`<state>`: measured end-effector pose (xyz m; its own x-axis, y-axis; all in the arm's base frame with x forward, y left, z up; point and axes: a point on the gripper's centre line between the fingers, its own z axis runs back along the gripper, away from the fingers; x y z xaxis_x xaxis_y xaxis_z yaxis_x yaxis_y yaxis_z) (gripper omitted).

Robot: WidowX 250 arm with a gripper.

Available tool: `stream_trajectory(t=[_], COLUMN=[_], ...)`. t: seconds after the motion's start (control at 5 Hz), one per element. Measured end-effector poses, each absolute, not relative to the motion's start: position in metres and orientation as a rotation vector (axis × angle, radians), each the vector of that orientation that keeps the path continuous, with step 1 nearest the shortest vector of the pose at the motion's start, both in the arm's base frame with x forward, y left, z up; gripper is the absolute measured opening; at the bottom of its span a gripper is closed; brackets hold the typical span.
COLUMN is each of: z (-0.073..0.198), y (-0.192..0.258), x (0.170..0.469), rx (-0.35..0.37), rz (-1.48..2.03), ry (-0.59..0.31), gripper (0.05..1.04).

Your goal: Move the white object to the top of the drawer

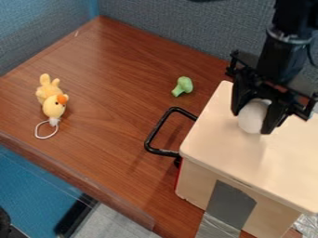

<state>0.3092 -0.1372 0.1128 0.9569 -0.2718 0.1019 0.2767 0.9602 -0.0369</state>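
Observation:
The black gripper (253,122) hangs at the upper right over the drawer box, shut on the white object (252,116). That rounded object sits between the two fingers, with its upper part hidden by the gripper. Below it is the pale wooden top of the drawer (229,144); whether the object touches this surface I cannot tell. A black handle (160,128) sticks out from the box's left side.
A green broccoli-like toy (182,86) lies on the brown table (118,125) behind the handle. At the left lies a yellow plush toy (52,100) with a white loop. Grey-blue partitions (168,23) border the table's back.

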Motion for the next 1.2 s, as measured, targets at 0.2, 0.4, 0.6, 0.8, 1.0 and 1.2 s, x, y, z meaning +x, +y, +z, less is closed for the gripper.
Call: stream_trajectory(t=[0.2, 0.4, 0.6, 0.8, 1.0, 1.2], z=[0.114, 0.123, 0.153, 0.173, 0.187, 0.187], y=[-0.135, -0.133, -0.131, -0.129, -0.128, -0.129], x=[0.308, 0.304, 0.298, 0.292, 0.289, 0.289], rx=[-0.043, -0.013, -0.004, -0.006, 0.016, 0.016], rz=[-0.265, -0.261, -0.24, -0.23, -0.225, -0.227], ry=[-0.127, -0.139, -0.194, -0.228, -0.251, -0.251], gripper=[0.902, 1.003, 1.001, 1.0, 1.0, 1.0])
